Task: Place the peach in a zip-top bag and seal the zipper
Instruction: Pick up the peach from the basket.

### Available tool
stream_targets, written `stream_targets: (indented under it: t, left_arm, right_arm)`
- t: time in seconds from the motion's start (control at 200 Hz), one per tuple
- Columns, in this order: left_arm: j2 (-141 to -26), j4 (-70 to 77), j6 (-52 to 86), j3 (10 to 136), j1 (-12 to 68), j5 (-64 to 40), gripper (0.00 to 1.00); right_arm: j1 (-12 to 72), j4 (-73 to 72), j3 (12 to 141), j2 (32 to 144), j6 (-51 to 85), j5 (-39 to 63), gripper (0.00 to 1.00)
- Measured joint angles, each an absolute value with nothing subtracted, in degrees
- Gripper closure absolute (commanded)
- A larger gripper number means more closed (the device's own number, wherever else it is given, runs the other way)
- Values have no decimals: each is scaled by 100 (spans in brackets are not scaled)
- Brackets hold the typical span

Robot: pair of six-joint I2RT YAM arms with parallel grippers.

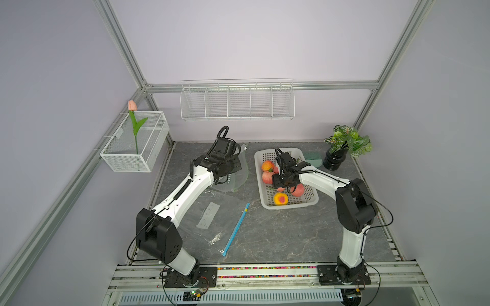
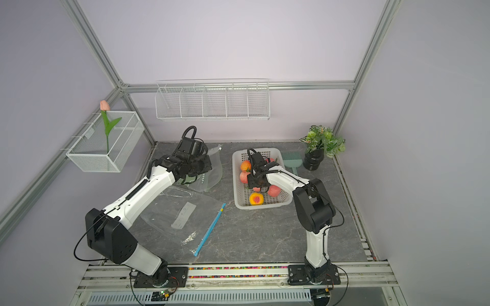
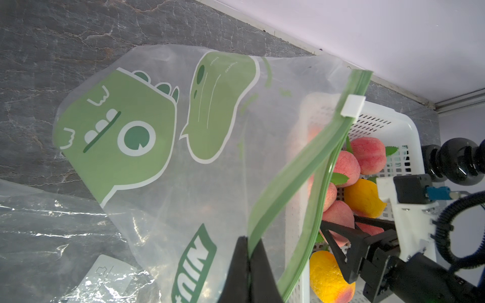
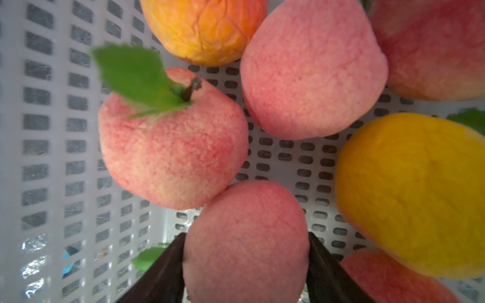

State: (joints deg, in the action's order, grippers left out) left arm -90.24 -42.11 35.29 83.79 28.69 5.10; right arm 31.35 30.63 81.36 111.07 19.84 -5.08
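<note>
In the white basket [image 1: 257,169] at the back right of the counter [image 1: 291,238], your right gripper [image 1: 287,188] points down among the fruit. In the right wrist view its two dark fingers [image 4: 165,272] stand on either side of a pink peach [image 4: 245,244], each one right at the skin. You cannot tell whether they press it or only flank it. That peach lies on the basket floor, touching a leafed pink neighbour [image 4: 173,147], with more pink and yellow-orange fruit around it.

Your left gripper [image 3: 249,244] is clenched on one green zipper strip [image 3: 288,178] of the dinosaur-printed bag [image 3: 162,162], which is held up just left of the basket. The other strip bows away from the held one, so the mouth gapes toward the fruit. The white slider [image 3: 353,105] sits at the far end of the track. A second clear bag [image 1: 209,217] with a blue zipper [image 1: 237,227] lies flat on the counter nearer the arms' bases, partly under the left arm.
</note>
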Motion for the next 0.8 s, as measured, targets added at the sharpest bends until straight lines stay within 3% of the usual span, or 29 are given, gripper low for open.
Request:
stream_targets:
  t: [0.43,0.8]
  left_arm:
    - [-9024,-4209,3531,8379,2869,506,100]
    - [-9024,-4209,3533,8379,2869,493,100]
  right_arm:
    - [3131,2482,7669,9933,2040,-200,34]
    - [3229,1439,7778,9386,2032,884,33]
